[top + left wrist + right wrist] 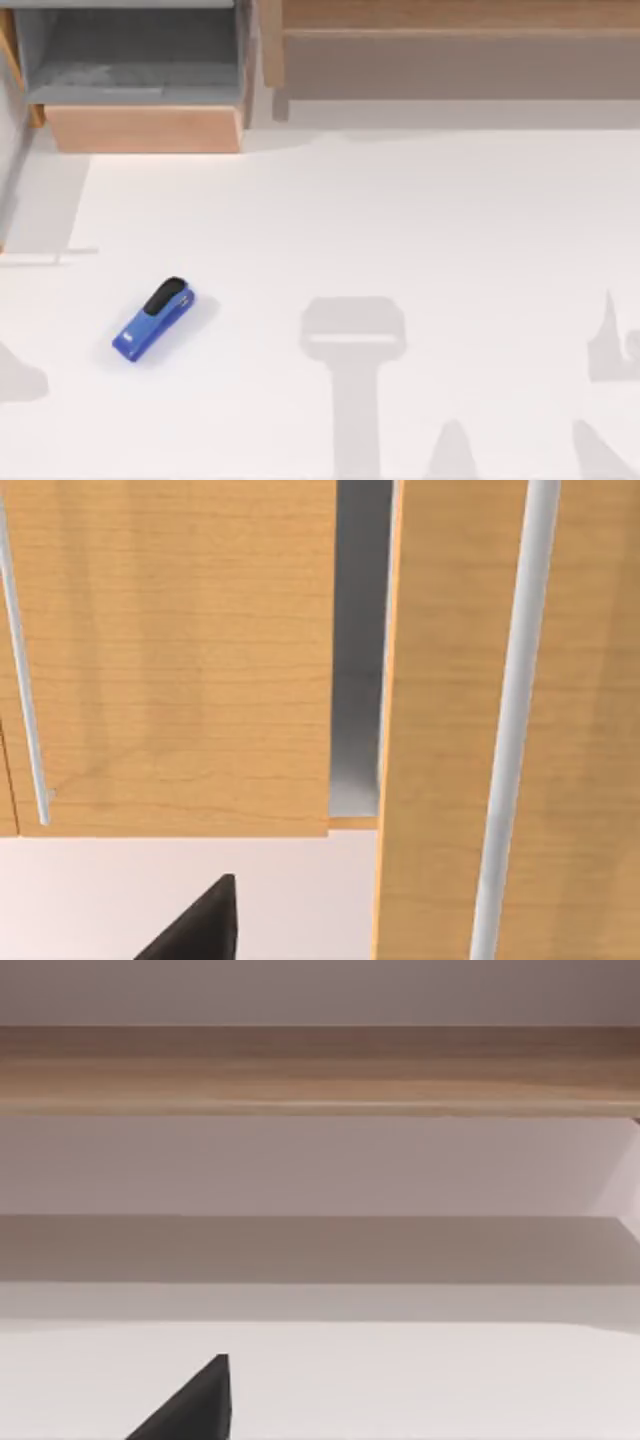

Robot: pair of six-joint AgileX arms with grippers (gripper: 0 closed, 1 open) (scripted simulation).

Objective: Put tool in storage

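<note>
Not much of the AgileX body in frame. Left wrist view: one fingertip [200, 925] of the left gripper, matte black, flat-sided, wedge shape tapering to a blunt squared tip; no screws, cables or markings visible. Right wrist view: same part on the right gripper, fingertip [190, 1405] matte black, wedge w/ squared tip, plain surface, no markings.
</note>
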